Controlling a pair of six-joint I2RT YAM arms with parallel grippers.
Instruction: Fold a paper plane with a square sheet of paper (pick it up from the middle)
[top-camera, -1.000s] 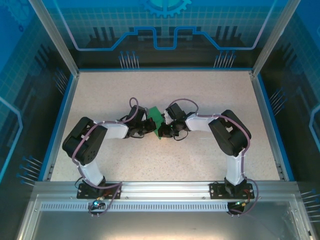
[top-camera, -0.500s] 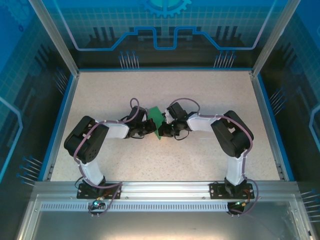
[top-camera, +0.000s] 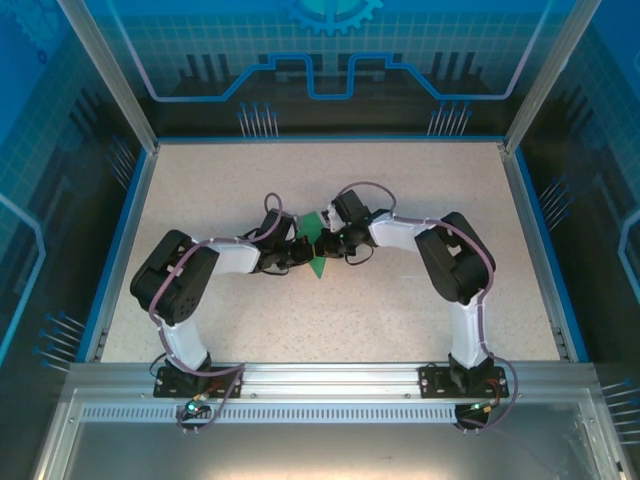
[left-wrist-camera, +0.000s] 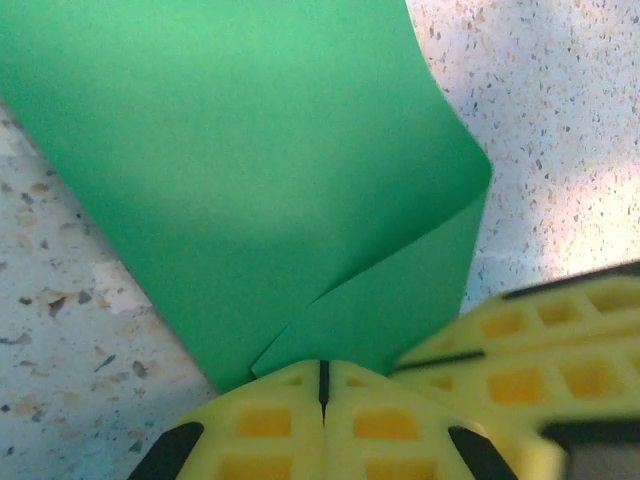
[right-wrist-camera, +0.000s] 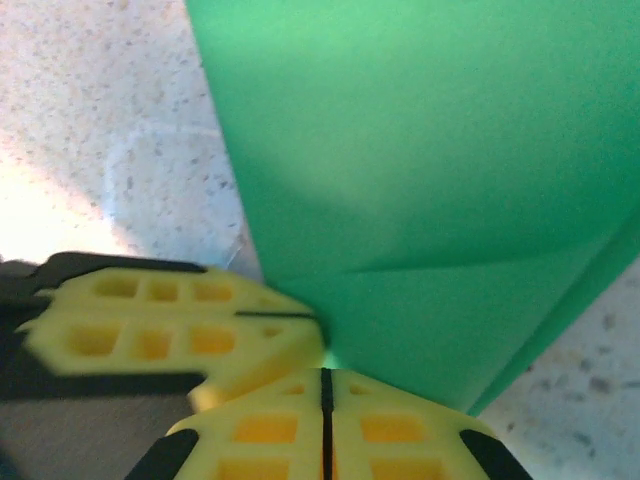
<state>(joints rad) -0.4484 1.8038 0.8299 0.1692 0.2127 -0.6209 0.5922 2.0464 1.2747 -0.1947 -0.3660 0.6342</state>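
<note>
Table (top-camera: 430, 190) comes first: a big speckled top. The left arm (top-camera: 228, 258) reaches in from 9 o'clock and the right arm (top-camera: 402, 232) from 3 o'clock. They meet near the middle of the table.

Between them is the green sheet of paper (top-camera: 314, 244). It is not flat. One flap is already bent over, and part of the sheet stands up off the table between the two grippers. In the left wrist view the sheet (left-wrist-camera: 250, 170) spreads from the fingers up toward 11 o'clock, with a soft curl at its 3 o'clock edge.

The left gripper (left-wrist-camera: 322, 372) is pinched tight on the sheet's near corner, with its yellow fingers pressed together. The right gripper (right-wrist-camera: 325, 380) is shut too, but only sliding over the paper, just beside the left one, almost touching it.

I think this paper is very light and thin. It is bendy and will flop or curl if it is held by one edge. It tears or crumples easily and could slide out of smooth fingers. A good place to hold it is close to the fold line, with both grippers near each other, so the crease stays straight. A gentle, slow pull seems safest.
</note>
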